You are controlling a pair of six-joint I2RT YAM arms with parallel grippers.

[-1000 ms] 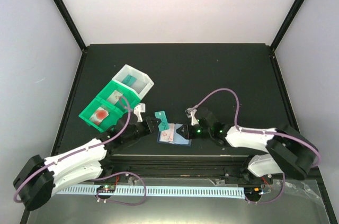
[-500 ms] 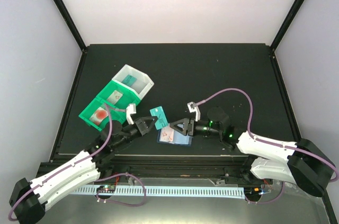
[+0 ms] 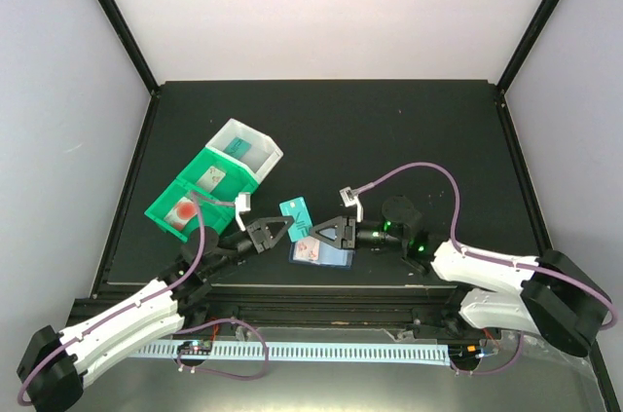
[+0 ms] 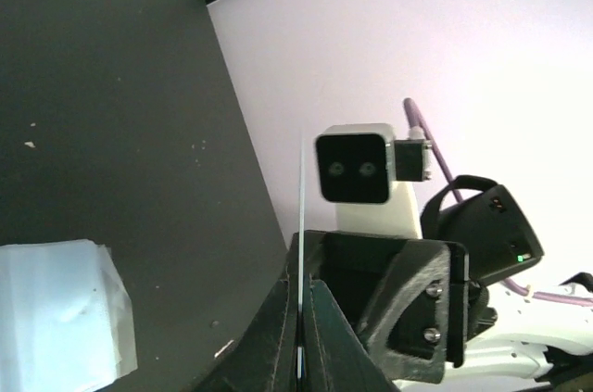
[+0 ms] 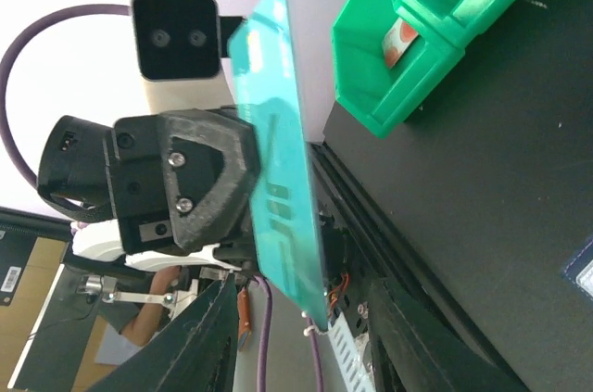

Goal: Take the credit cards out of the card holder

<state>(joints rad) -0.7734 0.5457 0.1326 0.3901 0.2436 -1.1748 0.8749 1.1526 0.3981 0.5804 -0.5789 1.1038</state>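
Well, nearest to me in the top view, just below centre, the card holder [image 3: 336, 258] lies open and flat on the black table [image 3: 389, 130]; a pale card [image 3: 309, 249] with reddish marks lies on its left half, though whether it sits in a pocket or loose on top I cannot tell; just above that, my left claw [image 3: 283, 228] reaches in from the lower left and is pinched tight on a teal card [image 3: 295, 212], held up in the air over the holder's upper left corner; from my left wrist that card shows edge-on as one thin upright line in the middle of the frame, clamped between my two dark fingers [image 4: 329, 346], with the holder's pale blue inside in the lower left corner; my right claw [image 3: 324, 231] comes in from the right and faces the left one, its jaws partly spread and gripping nothing; from my right wrist the card's flat teal face slants down the middle of the frame, its lower edge between my two fingertips [image 5: 208, 336] with a gap on either side; farther off, left of centre, the green bin [image 3: 159, 207] holds two small items, one with a red spot; touching its far side, the white bin [image 3: 275, 152] holds a small teal thing.
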